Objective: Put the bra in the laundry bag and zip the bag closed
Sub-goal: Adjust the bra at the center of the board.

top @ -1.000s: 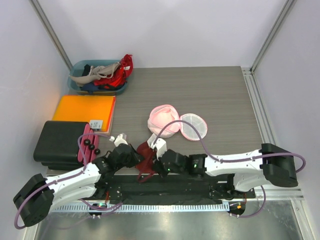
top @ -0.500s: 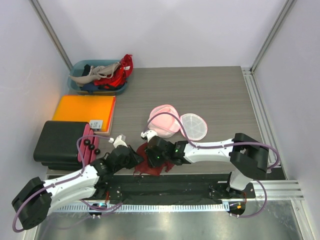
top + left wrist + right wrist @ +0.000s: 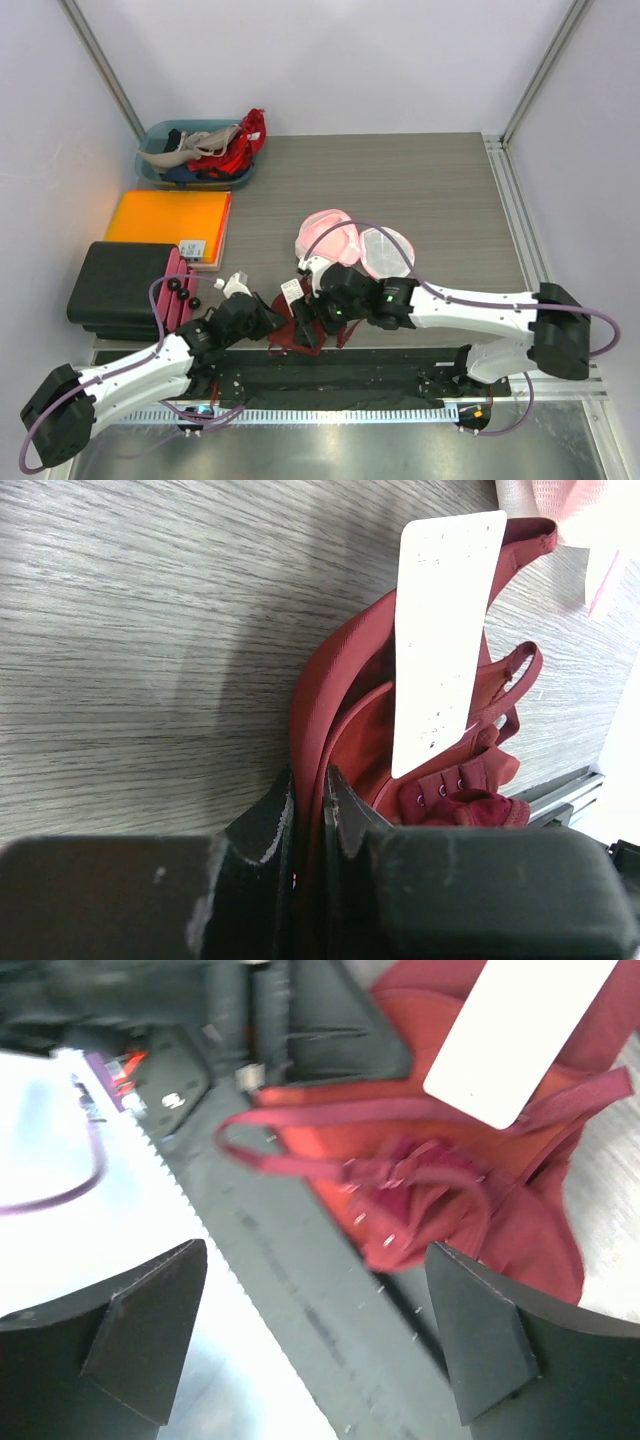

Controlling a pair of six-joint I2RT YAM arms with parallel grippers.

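The dark red bra [image 3: 297,335] lies crumpled at the near table edge, partly over the black base rail, with a white tag [image 3: 445,630] on it. My left gripper [image 3: 310,792] is shut on the bra's red edge band [image 3: 305,720]; from above, the left gripper [image 3: 268,322] sits at the bra's left side. My right gripper [image 3: 315,1252] hangs open just above the bra [image 3: 450,1190], its fingers wide apart with nothing between them. The laundry bag [image 3: 330,240] lies open behind them, pink half at left and white mesh half [image 3: 390,252] at right.
A teal bin of clothes [image 3: 195,155] stands at the back left. An orange folder [image 3: 168,220] and a black case [image 3: 120,285] lie along the left side. The black base rail [image 3: 330,380] and a metal ledge run along the near edge.
My right gripper has gone from shut to wide open, letting go of the bra, and its wrist shifted slightly. The left gripper keeps its hold in the same place.
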